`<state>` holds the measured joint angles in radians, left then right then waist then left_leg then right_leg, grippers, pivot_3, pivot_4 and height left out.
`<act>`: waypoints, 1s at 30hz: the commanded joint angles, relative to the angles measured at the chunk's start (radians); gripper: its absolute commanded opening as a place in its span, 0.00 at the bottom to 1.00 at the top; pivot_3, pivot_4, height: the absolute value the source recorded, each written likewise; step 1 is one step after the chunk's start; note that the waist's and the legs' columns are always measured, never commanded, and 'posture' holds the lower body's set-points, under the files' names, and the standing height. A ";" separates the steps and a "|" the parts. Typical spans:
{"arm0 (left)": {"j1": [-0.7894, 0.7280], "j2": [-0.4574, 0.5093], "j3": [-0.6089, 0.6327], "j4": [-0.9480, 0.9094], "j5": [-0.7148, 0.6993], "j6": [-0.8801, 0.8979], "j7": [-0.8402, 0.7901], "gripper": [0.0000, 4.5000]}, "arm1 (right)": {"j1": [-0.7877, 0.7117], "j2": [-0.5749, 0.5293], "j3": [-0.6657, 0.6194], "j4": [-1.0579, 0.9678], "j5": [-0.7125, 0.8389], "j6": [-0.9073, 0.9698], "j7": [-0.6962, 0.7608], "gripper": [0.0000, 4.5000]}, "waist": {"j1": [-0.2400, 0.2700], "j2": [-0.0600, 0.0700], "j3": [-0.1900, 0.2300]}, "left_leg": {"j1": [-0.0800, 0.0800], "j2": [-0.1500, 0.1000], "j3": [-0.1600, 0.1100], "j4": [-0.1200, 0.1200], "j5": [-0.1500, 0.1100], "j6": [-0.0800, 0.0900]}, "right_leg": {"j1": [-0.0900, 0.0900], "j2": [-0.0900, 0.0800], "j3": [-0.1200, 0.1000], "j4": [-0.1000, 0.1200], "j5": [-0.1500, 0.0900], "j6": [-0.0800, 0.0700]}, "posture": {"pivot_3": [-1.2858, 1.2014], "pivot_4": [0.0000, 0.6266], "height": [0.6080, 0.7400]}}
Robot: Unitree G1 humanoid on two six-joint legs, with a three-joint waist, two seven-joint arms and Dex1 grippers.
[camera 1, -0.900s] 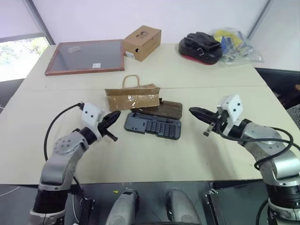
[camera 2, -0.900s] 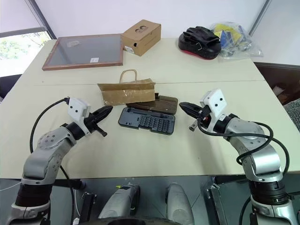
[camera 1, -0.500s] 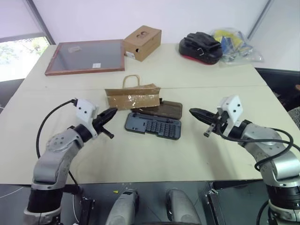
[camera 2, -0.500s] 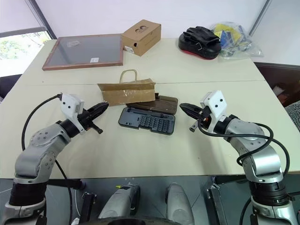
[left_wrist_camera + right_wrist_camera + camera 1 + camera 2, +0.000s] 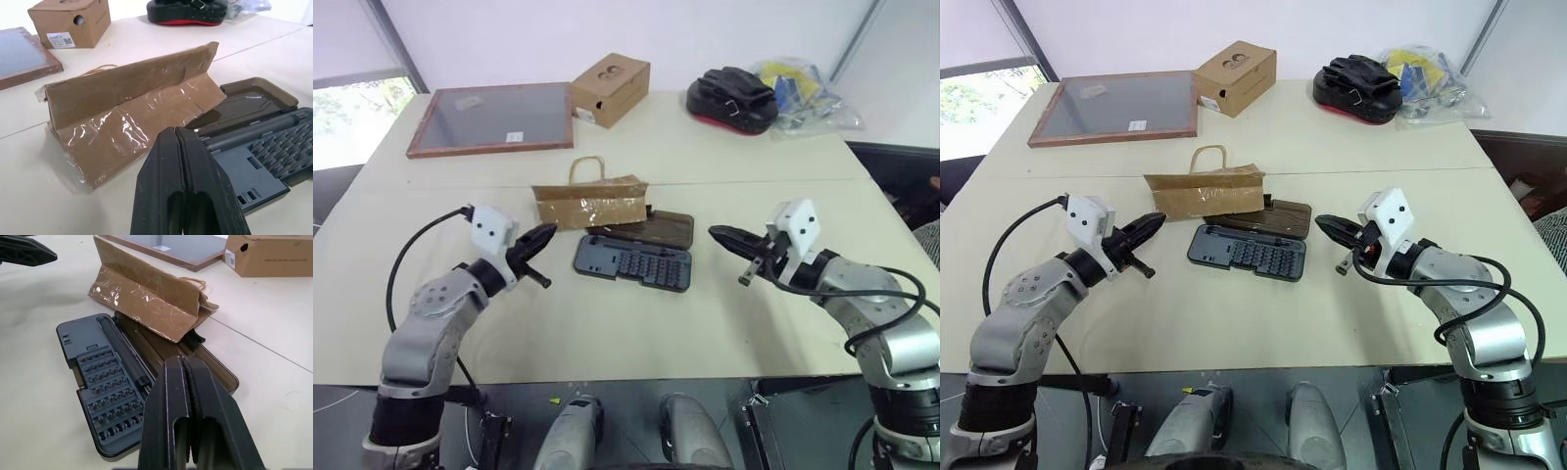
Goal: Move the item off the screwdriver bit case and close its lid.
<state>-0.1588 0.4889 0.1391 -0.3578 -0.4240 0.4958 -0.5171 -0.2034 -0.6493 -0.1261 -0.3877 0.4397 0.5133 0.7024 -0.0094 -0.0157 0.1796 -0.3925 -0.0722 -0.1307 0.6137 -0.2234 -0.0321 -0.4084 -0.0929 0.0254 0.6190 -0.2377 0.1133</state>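
Fingers on both arms are pressed together, nothing between them. Left gripper [image 5: 546,235] hangs above the tabletop just left of the screwdriver bit case [image 5: 632,260], tips aimed toward the paper bag [image 5: 588,205]. Right gripper [image 5: 720,235] hangs on the opp. side, to the right of the case, tips pointing back at it. Neither touches anything; both are apart from the case and the bag.

Case lies open approx. mid-table [image 5: 636,323]: dark grey tray w/ rows of small bits on the near side, smoky-brown lid [image 5: 656,227] folded flat behind it on the far side. Bag is creased into a low tent shape w/ shiny clear tape over its front face. Its right end rests on the left part of the lid, the rest sits on the table to the left of the case. Twisted loop handle [image 5: 587,163] lies flat behind the bag.

Further back: wood-framed glass panel [image 5: 494,118] at the far left, brown cardboard box [image 5: 610,89] next to it, a black-and-red item [image 5: 732,99] and a clear plastic bag [image 5: 800,95] w/ blue and yellow contents far right.
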 commanded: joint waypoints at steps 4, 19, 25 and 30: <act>-0.002 0.010 0.011 -0.045 -0.003 0.001 0.004 0.00 | -0.046 0.008 0.008 0.011 -0.010 -0.029 0.004 0.01 | 0.000 0.000 0.000 | 0.000 0.000 0.000 0.000 0.000 0.000 | 0.000 0.000 0.000 0.000 0.000 0.000 | 0.52 0.24 1.00; -0.009 -0.004 -0.014 -0.026 0.027 -0.027 0.010 0.00 | -0.536 0.154 0.289 0.599 -0.275 -0.396 0.140 0.99 | -0.005 0.001 0.001 | 0.000 0.000 0.001 -0.001 0.000 0.000 | 0.000 0.001 0.000 -0.001 0.002 0.003 | 0.52 0.24 1.00; 0.016 -0.004 -0.013 -0.049 0.042 -0.037 0.023 0.00 | -0.746 0.248 0.350 0.988 -0.400 -0.631 0.148 0.99 | -0.010 0.001 0.001 | 0.000 0.000 0.001 -0.001 0.000 -0.001 | -0.001 0.001 0.000 0.000 0.002 0.003 | 0.52 0.24 1.00; 0.054 -0.003 -0.008 -0.078 0.061 -0.048 0.042 0.00 | -0.888 0.331 0.368 1.287 -0.484 -0.788 0.101 0.99 | -0.012 0.002 0.001 | 0.000 0.000 0.001 -0.002 0.001 -0.001 | -0.002 0.002 0.000 0.000 0.002 0.003 | 0.52 0.24 1.00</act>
<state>-0.1076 0.4809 0.1129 -0.3835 -0.3748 0.4735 -0.4838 -1.0389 -0.3327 0.2490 0.8490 -0.0257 -0.2161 0.8252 -0.0216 -0.0142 0.1810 -0.3924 -0.0723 -0.1300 0.6113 -0.2225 -0.0339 -0.4107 -0.0911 0.0255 0.6196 -0.2354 0.1160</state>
